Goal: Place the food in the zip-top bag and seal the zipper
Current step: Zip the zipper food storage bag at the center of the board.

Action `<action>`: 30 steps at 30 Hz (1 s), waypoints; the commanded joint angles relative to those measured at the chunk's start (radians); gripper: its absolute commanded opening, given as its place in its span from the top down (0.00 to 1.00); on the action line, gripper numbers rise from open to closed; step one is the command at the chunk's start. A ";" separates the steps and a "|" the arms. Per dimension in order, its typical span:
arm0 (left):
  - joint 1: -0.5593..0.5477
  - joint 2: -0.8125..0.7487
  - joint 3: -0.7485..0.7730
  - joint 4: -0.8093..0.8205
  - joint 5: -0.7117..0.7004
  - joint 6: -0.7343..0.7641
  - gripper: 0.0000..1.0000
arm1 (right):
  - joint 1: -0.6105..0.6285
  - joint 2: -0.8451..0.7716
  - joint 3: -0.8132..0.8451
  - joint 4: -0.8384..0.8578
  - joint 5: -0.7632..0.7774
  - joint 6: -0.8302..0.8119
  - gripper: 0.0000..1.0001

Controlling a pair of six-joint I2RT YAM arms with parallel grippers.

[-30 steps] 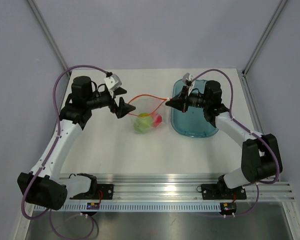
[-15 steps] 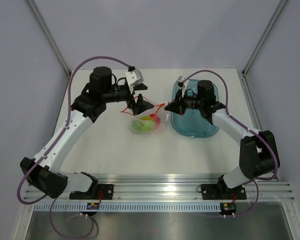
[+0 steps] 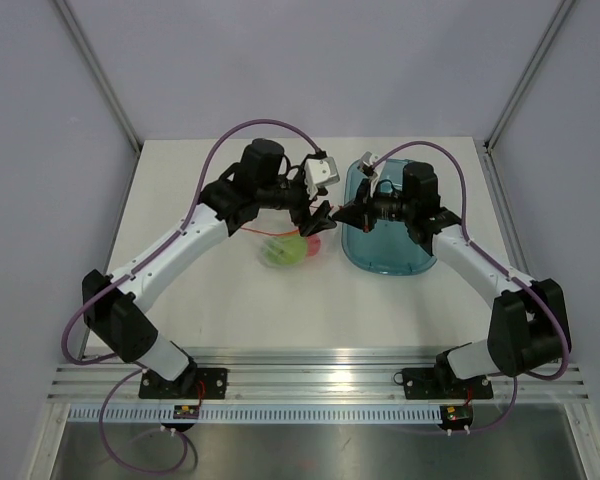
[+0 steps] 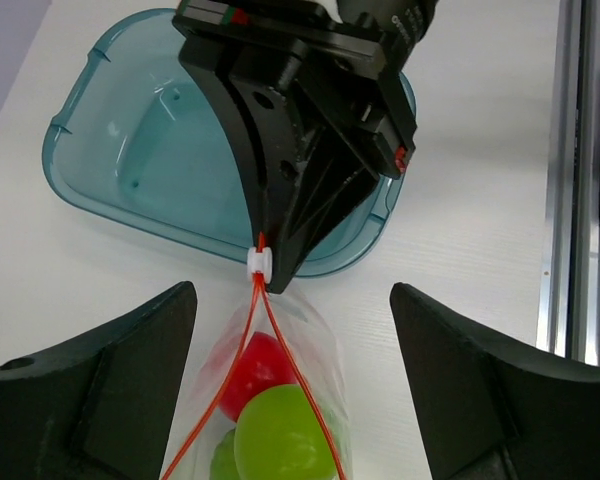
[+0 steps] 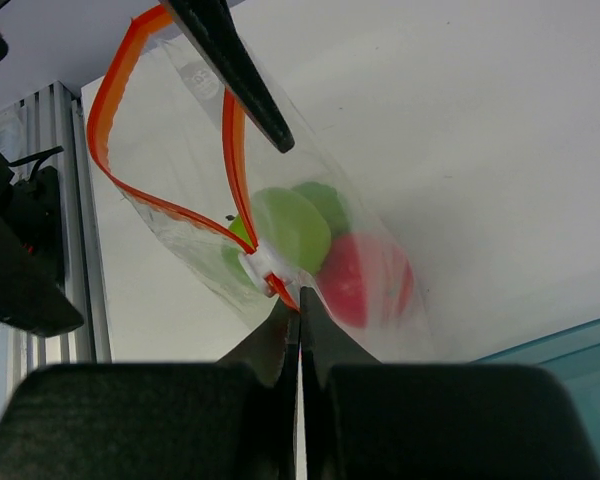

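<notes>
Desk (image 3: pixel 200 290): pale, flat, with both arms reaching in to meet near its middle.

Teal tray (image 3: pixel 390 255): translucent oval on the right side of the desk, under the right arm's wrist.

Zip-top bag (image 3: pixel 292 245): clear and crinkly, held up over the desk just left of the tray. Its mouth points up and gapes in a loop in the right wrist view.

Left pincer (image 4: pixel 290 300): open, one finger on each side of the bag's mouth end. Whether a finger touches the plastic cannot be told.

Right pincer (image 5: pixel 298 310): closed, its tips pinching the end of the zipper (image 5: pixel 115 110) right by the white slider (image 5: pixel 257 268).

Food: all three fruits are inside the bag, bunched together. The two green apples (image 4: pixel 280 440) lie against the red one (image 4: pixel 255 365), which is nearest the slider end.

Zipper: the two orange-red strips meet at the slider and spread apart beyond it, not sealed.
</notes>
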 commanded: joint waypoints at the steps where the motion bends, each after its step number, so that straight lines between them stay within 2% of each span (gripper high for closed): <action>1: 0.002 0.015 0.052 0.051 -0.007 0.015 0.22 | 0.011 -0.048 -0.012 0.026 -0.018 0.000 1.00; 14: 0.002 0.086 0.089 0.080 0.024 -0.010 0.40 | 0.009 -0.083 -0.017 -0.002 -0.029 -0.016 1.00; 23: 0.002 0.077 0.071 0.119 0.036 -0.028 0.60 | 0.009 -0.079 -0.015 -0.006 -0.032 -0.014 1.00; 24: 0.002 0.077 0.068 0.116 0.039 -0.027 0.65 | 0.009 -0.080 -0.017 -0.006 -0.031 -0.016 1.00; 28: 0.002 0.086 0.071 0.102 0.049 -0.022 0.67 | 0.009 -0.079 -0.018 -0.003 -0.032 -0.013 1.00; 30: 0.002 0.087 0.071 0.100 0.050 -0.022 0.63 | 0.008 -0.079 -0.017 -0.003 -0.032 -0.013 1.00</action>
